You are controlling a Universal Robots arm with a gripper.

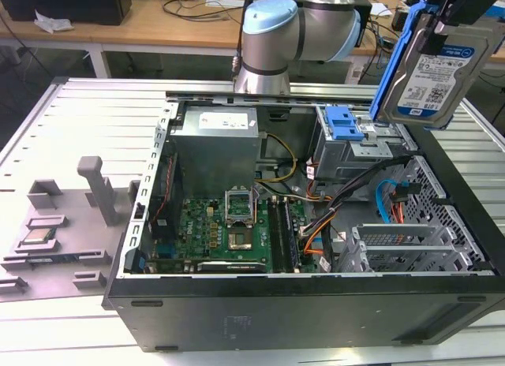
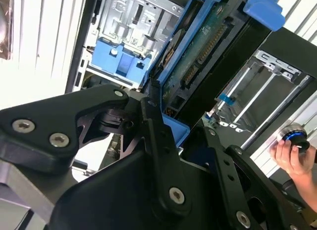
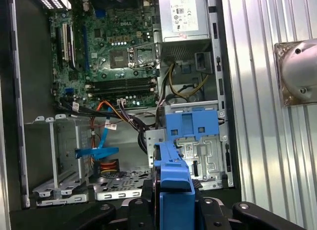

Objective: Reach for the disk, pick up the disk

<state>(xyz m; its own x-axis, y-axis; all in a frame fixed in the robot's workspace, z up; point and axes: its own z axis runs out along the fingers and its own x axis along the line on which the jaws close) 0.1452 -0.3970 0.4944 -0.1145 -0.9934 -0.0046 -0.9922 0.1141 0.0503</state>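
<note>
The end effector [image 2: 166, 118] pinches the disk [image 1: 430, 76] by its blue rails, holding it tilted in the air above the open case [image 1: 316, 319], over the drive cage [image 1: 359, 149] at the exterior view's right. The frame edge cuts off the disk's top. In the second wrist view, a hand [image 2: 292, 153] grips a knob at the edge, partly cropped.

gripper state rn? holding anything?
Gripper: shut on the disk, which is held up above the open PC case at the exterior view's right.
</note>
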